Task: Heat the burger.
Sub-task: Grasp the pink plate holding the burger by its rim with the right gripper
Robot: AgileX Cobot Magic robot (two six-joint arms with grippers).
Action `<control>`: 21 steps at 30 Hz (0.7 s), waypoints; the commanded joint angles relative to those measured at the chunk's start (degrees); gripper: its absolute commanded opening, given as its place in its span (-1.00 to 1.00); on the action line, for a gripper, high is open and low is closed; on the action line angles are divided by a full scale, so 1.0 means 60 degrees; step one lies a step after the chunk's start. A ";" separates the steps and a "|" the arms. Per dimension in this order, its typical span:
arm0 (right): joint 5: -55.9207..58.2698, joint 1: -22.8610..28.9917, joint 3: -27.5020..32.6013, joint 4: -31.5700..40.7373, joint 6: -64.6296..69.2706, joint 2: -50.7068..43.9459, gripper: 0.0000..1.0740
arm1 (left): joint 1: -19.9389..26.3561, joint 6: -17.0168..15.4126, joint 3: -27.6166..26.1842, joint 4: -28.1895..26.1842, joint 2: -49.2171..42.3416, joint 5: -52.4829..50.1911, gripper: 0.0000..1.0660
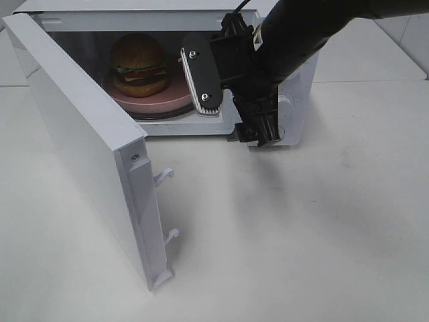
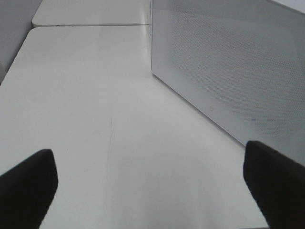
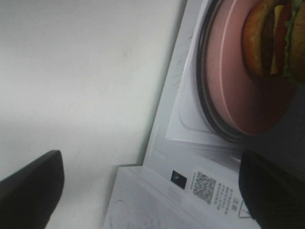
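Burger [image 1: 139,64] on plate [image 1: 167,102] inside microwave [image 1: 299,100], door [image 1: 74,134] at its left, right gripper [image 3: 152,191] before the opening

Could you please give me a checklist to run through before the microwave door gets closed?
1. Burger sits on the pink plate inside the microwave: ok.
2. Right hand open and empty: ok.
3. Right hand clear of the doorway: not ok, it hangs at the opening's right side.
4. Microwave door swung wide, latch hooks showing: ok.
5. Left hand open, beside the door's outer face: ok.
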 commanded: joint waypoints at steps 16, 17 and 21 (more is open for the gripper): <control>-0.0372 0.0248 -0.1843 -0.0315 0.0773 0.1891 0.73 | 0.0019 -0.0067 0.0029 -0.0019 -0.0076 -0.0019 0.84; -0.0372 0.0248 -0.1948 -0.0325 0.0869 0.1977 0.73 | 0.0019 -0.0067 0.0029 -0.0019 -0.0076 -0.0019 0.84; -0.0382 0.0248 -0.2368 -0.0325 0.0936 0.2416 0.72 | 0.0019 -0.0067 0.0029 -0.0019 -0.0076 -0.0019 0.84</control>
